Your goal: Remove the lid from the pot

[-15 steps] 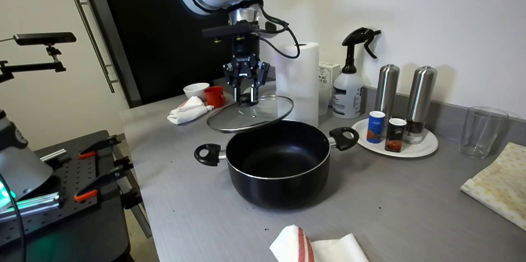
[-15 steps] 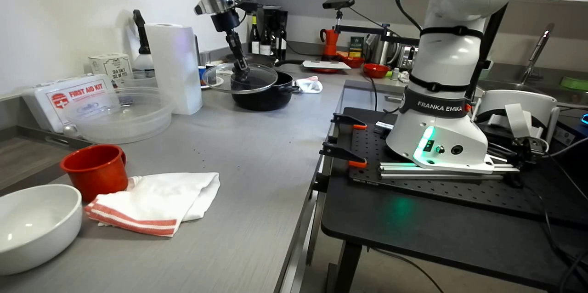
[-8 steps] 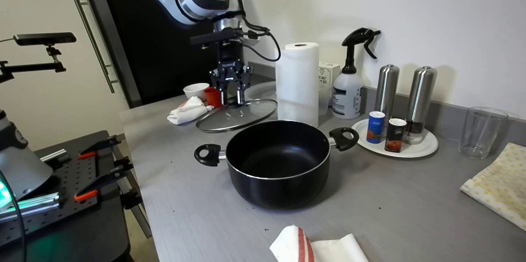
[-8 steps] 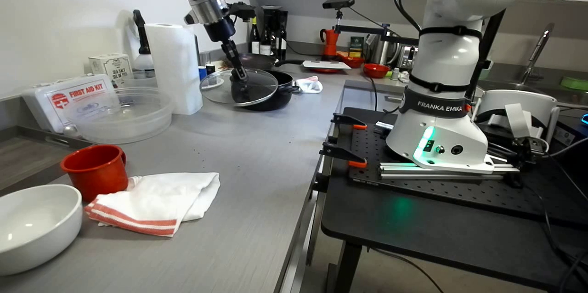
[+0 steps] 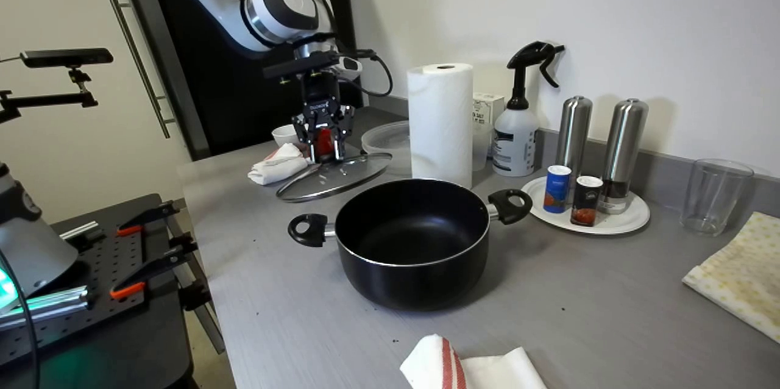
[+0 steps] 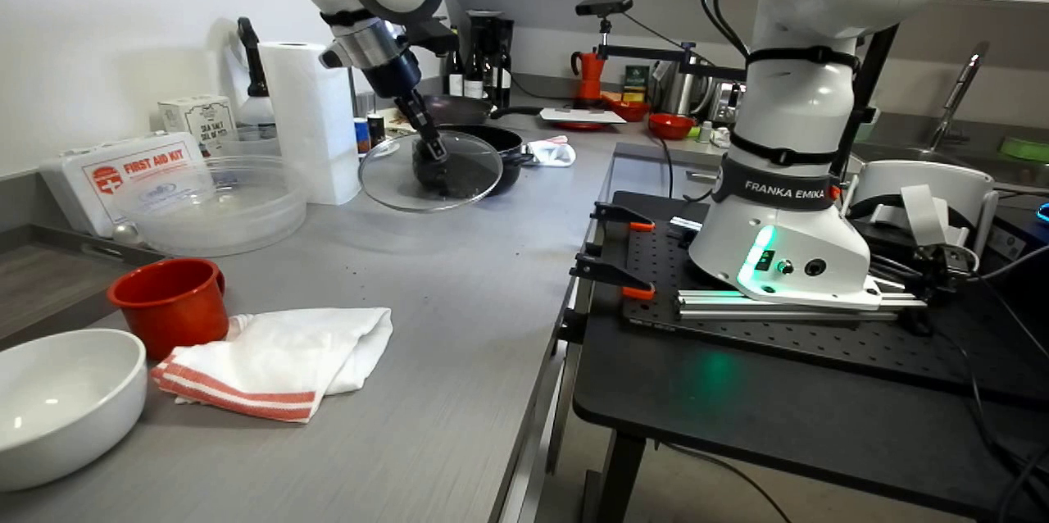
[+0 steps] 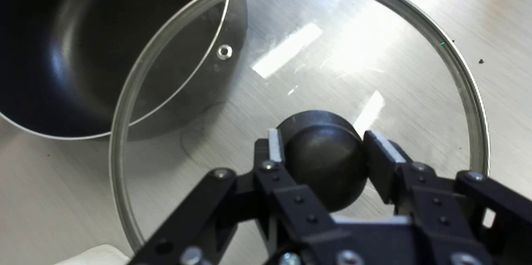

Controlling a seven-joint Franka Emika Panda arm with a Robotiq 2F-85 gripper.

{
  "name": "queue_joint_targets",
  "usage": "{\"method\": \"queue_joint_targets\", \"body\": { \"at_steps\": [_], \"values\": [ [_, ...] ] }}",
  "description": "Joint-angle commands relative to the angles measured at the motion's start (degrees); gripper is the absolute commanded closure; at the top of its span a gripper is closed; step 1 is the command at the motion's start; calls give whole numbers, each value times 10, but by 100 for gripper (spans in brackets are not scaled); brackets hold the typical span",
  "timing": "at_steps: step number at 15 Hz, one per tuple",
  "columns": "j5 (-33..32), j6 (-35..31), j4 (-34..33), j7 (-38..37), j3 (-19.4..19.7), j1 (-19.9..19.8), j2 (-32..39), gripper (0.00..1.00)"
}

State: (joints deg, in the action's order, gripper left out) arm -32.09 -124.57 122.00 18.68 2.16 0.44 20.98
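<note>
The black pot (image 5: 414, 282) stands uncovered on the counter. It also shows in an exterior view (image 6: 513, 169) behind the lid, and in the wrist view (image 7: 104, 49). The glass lid (image 5: 359, 174) is tilted and off to the side of the pot, towards the towel and mug; it shows in the wrist view (image 7: 307, 69) and in an exterior view (image 6: 475, 170). My gripper (image 5: 327, 154) is shut on the lid's dark knob, with a finger at each side in the wrist view (image 7: 327, 146). I cannot tell whether the lid's low edge touches the counter.
A paper towel roll (image 5: 442, 127) stands behind the lid and pot. A folded towel (image 6: 279, 359), red mug (image 6: 168, 310), white bowl (image 6: 65, 408) and clear container (image 6: 221, 220) lie further along the counter. A plate with shakers (image 5: 631, 218) is beside the pot.
My gripper and the lid have moved sideways away from the pot, towards the towel and mug, and lower. The lid tilts more. The pot has not moved.
</note>
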Motion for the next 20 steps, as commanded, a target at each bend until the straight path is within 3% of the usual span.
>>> {"method": "queue_joint_targets", "body": {
  "at_steps": [1,11,15,20],
  "values": [
    [-58,-17,57,-44,-3,21,-36,74],
    [-108,-22,108,-72,-32,33,-40,74],
    [-73,-19,106,-23,-44,18,-34,74],
    [-1,-22,86,92,-48,-17,-29,74]
  ]
}}
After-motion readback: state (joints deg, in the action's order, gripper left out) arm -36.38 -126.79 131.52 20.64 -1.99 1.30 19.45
